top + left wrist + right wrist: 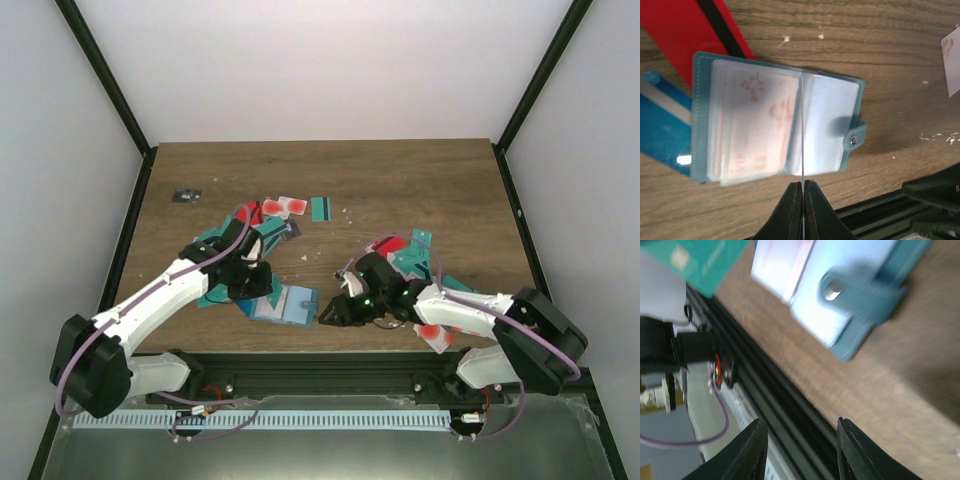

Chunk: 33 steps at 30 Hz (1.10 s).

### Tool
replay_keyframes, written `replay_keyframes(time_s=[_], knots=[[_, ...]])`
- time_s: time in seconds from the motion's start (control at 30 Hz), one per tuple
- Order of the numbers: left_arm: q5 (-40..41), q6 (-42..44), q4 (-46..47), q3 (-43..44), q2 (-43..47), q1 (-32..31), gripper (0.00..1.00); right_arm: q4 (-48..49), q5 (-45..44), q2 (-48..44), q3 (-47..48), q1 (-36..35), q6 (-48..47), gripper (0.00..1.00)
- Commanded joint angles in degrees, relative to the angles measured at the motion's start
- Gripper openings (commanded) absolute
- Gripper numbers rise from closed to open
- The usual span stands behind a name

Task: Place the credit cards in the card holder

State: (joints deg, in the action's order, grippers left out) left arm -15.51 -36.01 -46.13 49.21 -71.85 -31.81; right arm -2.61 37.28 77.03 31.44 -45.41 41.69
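Black fingers of my left gripper (803,186) are squeezed shut on a thin teal card held over the teal-blue soft book-like card holder (832,120). It lies open on the brown wooden table (880,45), partly on top of a red plastic card (670,35) and a blue plastic card (660,135). Just right of it, my right gripper (800,424) hangs with fingers apart, holding nothing.

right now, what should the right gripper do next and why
Probably move to the card holder and hold it steady for the left gripper's card. The right gripper is open and empty beside the card holder, while the left gripper is shut on a teal card.
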Motion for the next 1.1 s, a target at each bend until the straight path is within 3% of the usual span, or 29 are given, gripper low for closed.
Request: replay_keyframes(time_s=[0.0, 0.23, 0.47, 0.73, 1.07], knots=[[3.5, 2.3, -8.9, 1.8, 2.5, 0.0, 0.04, -1.9, -1.4, 0.7, 3.0, -8.3, -0.9, 0.40], [0.9, 1.3, -4.7, -0.4, 4.7, 0.1, 0.04, 0.0, -6.8, 11.5, 8.4, -14.2, -1.1, 0.39], [-1.2, -0.3, 2.6, -2.4, 3.4, 0.7, 0.04, 1.2, -11.8, 19.1, 10.9, -14.1, -2.4, 0.38], [-1.0, -1.0, 6.3, -3.9, 3.3, 1.8, 0.04, -2.4, -18.5, 21.1, 12.7, -10.8, -0.9, 0.37], [-5.7, -8.6, 18.3, -12.3, 6.6, 3.5, 0.04, -1.1, -6.4, 16.6, 11.0, -8.4, -10.1, 0.36]])
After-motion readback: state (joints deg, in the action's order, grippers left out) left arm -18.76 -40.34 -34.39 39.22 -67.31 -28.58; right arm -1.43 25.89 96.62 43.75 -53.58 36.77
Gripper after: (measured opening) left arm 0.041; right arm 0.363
